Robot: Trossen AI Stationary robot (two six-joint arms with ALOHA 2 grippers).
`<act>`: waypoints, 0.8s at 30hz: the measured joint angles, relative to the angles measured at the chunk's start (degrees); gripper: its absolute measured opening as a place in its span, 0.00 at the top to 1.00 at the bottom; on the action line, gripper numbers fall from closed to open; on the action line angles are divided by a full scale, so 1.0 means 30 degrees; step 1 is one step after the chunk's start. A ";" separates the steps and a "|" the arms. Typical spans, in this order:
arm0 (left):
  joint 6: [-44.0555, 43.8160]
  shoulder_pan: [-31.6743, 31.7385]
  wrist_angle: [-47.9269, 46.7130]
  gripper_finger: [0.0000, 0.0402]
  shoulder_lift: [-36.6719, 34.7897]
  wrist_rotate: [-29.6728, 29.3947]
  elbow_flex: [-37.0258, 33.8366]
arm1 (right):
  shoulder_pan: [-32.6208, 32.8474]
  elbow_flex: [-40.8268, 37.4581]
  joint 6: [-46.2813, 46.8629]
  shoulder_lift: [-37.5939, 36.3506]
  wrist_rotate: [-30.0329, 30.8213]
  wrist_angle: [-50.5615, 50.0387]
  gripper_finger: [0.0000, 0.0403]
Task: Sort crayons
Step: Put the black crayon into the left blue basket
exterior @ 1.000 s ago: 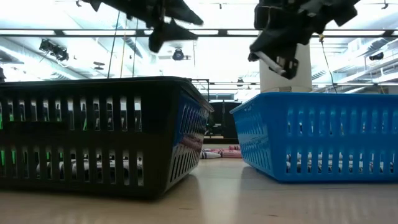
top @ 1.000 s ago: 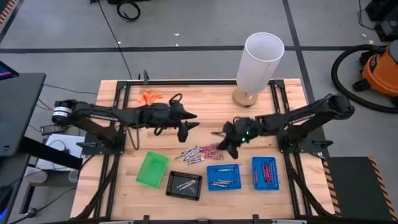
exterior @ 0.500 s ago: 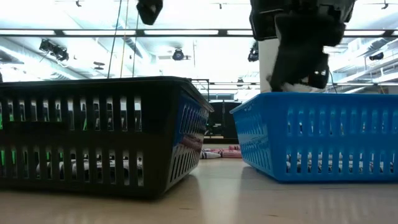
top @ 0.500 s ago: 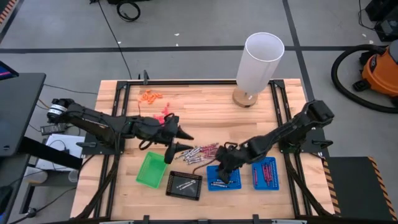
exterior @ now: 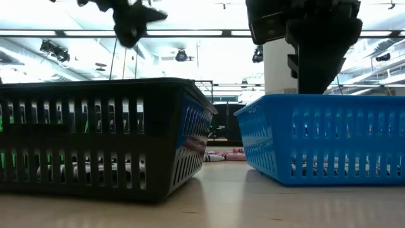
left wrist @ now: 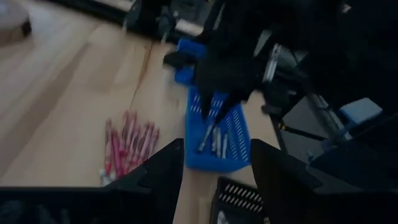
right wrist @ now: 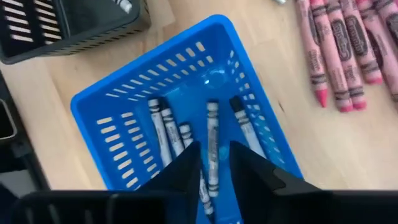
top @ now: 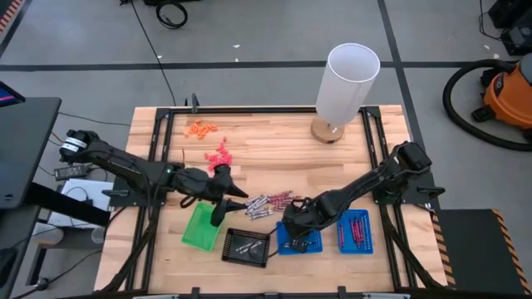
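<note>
1. Wooden slats make up the pale table top (top: 274,141) in the high view. My right gripper (top: 298,232) hangs over the nearer blue slotted plastic tray (top: 298,238), which sits toward 6 o'clock on the table. A loose pile of short maroon and grey-white crayons (top: 268,203) lies at the table's middle. A second blue slotted tray (top: 355,230) with dark red crayons in it stands at 5 o'clock, a black slotted tray (top: 246,247) at 6 o'clock, and a green tray (top: 199,226) at 7 o'clock.
2. My left gripper (top: 233,199) hangs just beside the pile, on its 9 o'clock side, over the far edge of the green tray. Its fingers stand wide apart with nothing between them.
3. A tall white paper cylinder (top: 346,81) stands at 1 o'clock. Orange bits (top: 201,128) lie at 11 o'clock, with bright pink chunky bits (top: 221,154) a little nearer the middle.
4. From the low view, my right arm reaches down behind the blue tray's rim (exterior: 319,101); the black tray is beside it.
5. Through the left wrist view, my two dark fingers (left wrist: 161,177) are clearly spread, and beyond them the other arm reaches into the blue tray.
6. By the right wrist view, my fingers (right wrist: 247,168) stand slightly parted directly above the grey-white crayons lying in the blue tray, one crayon showing in the gap between them. I cannot tell whether they are touching it.
</note>
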 joint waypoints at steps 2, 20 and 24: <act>-0.0558 -0.0030 -0.0040 0.52 0.0017 -0.0025 -0.0546 | -0.0164 0.0000 0.0088 -0.0430 -0.0053 -0.0199 0.73; -0.4014 0.0570 -0.0579 0.52 0.3498 -0.0142 -0.1780 | -0.2657 0.0550 -0.1888 -0.1854 0.0160 -0.1740 0.72; -0.3999 0.1131 -0.1244 0.52 0.5124 -0.0371 -0.1038 | -0.2695 0.1627 -0.2918 -0.1854 0.1310 -0.3016 0.72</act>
